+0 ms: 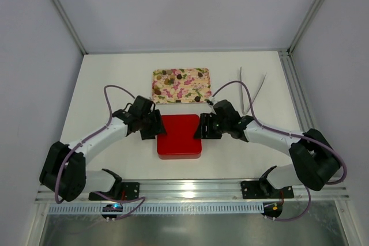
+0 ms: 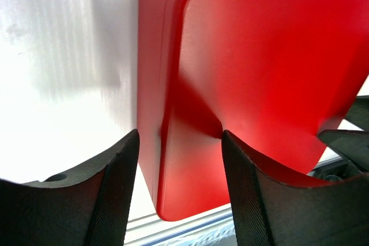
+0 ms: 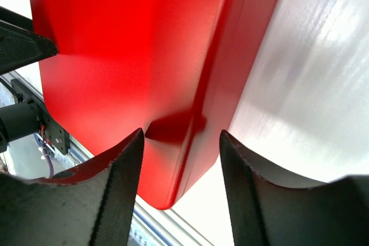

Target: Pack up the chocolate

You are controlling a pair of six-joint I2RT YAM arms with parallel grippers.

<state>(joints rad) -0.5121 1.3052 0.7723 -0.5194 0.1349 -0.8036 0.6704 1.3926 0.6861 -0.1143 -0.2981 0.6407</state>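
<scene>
Seemingly dark-brown and tan chocolate, tiny, scattered on floral tray

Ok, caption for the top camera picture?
Left gripper and right gripper flank a closed, rounded red box; pink floral tray behind.

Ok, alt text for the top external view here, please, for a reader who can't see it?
The left hand and right hand bracket opposite side edges of a closed, glossy red rounded-square box, their fingers apart. Beyond it lies a pink-and-cream floral rectangular tray holding small brown and tan chocolate pieces.
</scene>
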